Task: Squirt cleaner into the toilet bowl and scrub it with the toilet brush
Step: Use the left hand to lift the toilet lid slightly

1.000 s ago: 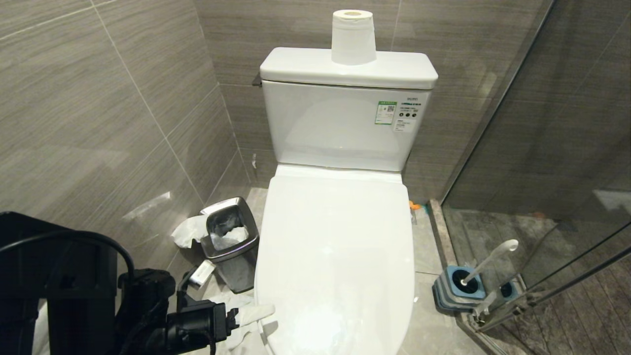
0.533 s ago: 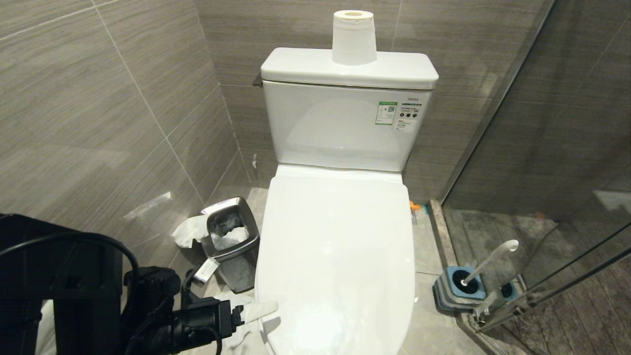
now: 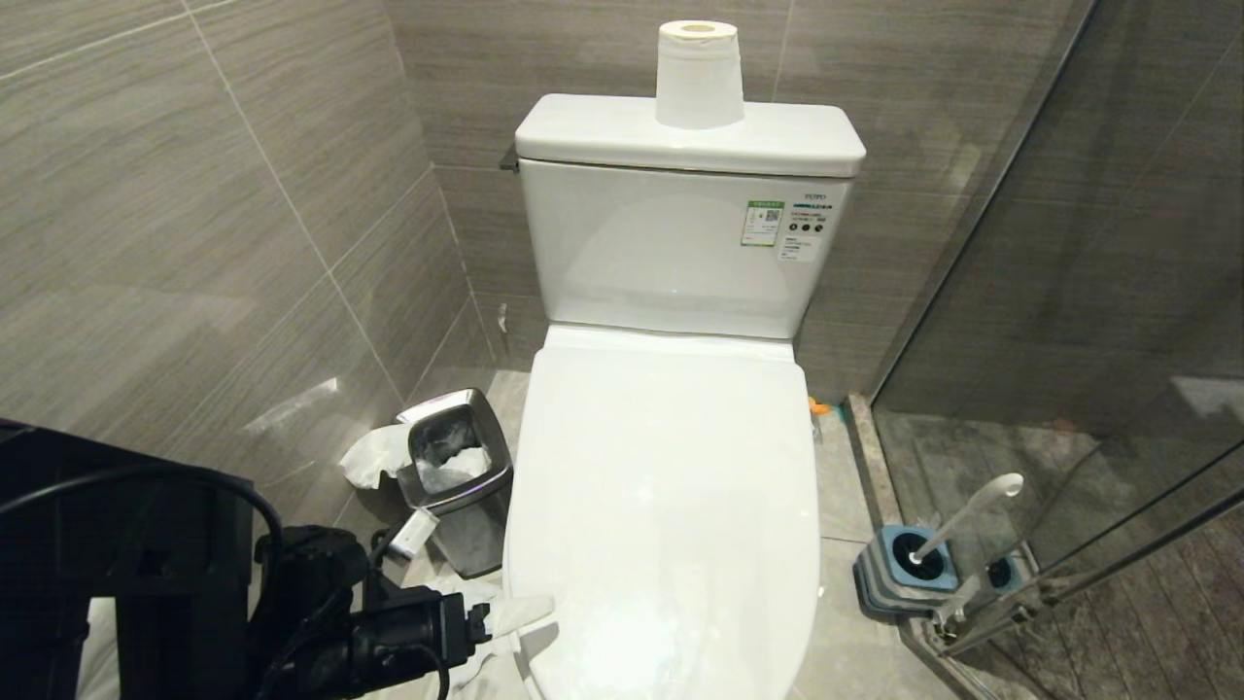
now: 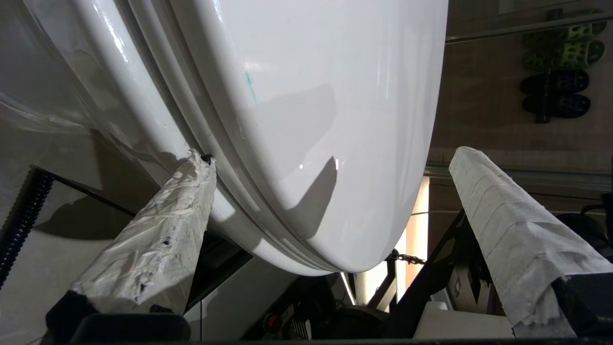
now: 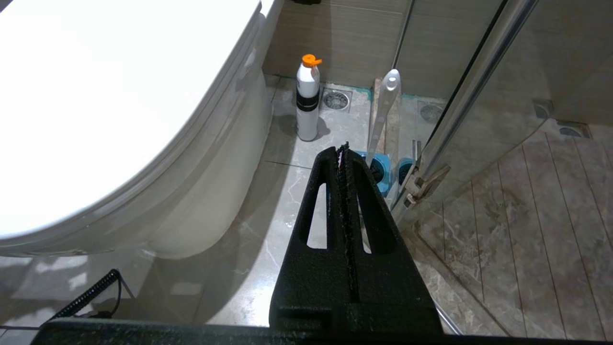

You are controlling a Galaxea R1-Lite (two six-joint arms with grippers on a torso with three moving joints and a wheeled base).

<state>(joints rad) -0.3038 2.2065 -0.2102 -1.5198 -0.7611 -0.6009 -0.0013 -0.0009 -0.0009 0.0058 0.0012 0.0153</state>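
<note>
Left wrist view: left gripper [image 4: 330, 158] paper-wrapped jaws apart, straddling glossy toilet bowl [image 4: 306, 96] lid edge; right gripper [image 5: 343, 146] jaws together.

Toilet bowl [image 3: 671, 506] dead centre, lid down, tank [image 3: 680, 243] at the far end against the wall. Paper roll [image 3: 699, 75] standing on the tank lid. Bin [image 3: 455, 476] on the floor just left of the bowl, tissue in it and beside it. Toilet brush [image 3: 962, 515] upright in its holder [image 3: 899, 569] on the floor to the right, by the glass partition [image 3: 1069, 292]. Cleaner [image 5: 307, 98] on the floor beyond the holder, close beside the bowl's base. Left hand [image 3: 515, 614] low at near left, straddling the lid's edge.
</note>
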